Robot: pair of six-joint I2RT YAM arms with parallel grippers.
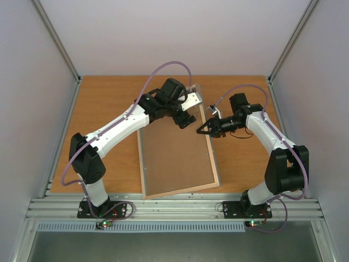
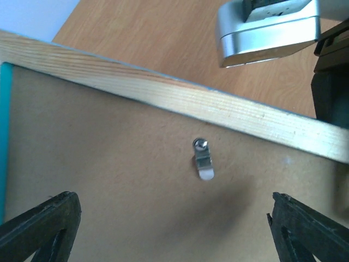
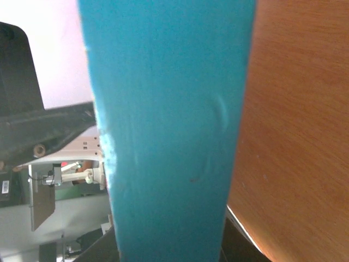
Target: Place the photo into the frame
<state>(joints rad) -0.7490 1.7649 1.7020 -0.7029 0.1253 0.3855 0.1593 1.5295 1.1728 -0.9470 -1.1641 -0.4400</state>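
Left arm (image 1: 117, 128) stretches over the frame (image 1: 214, 164) near the bench's (image 1: 109, 103) far edge, left gripper (image 1: 185, 120) facing down, jaws spread wide. Right arm (image 1: 267, 131) bends inward, right gripper (image 1: 205, 130) pinching the frame's right edge.

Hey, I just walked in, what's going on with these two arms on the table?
The frame is held face down above the table, with its brown backing board facing up. The right arm's fingers appear closed on the frame's turquoise right edge, near the middle. The left arm's fingers hang open above the backing board, over a small metal clip. No photo is in view.
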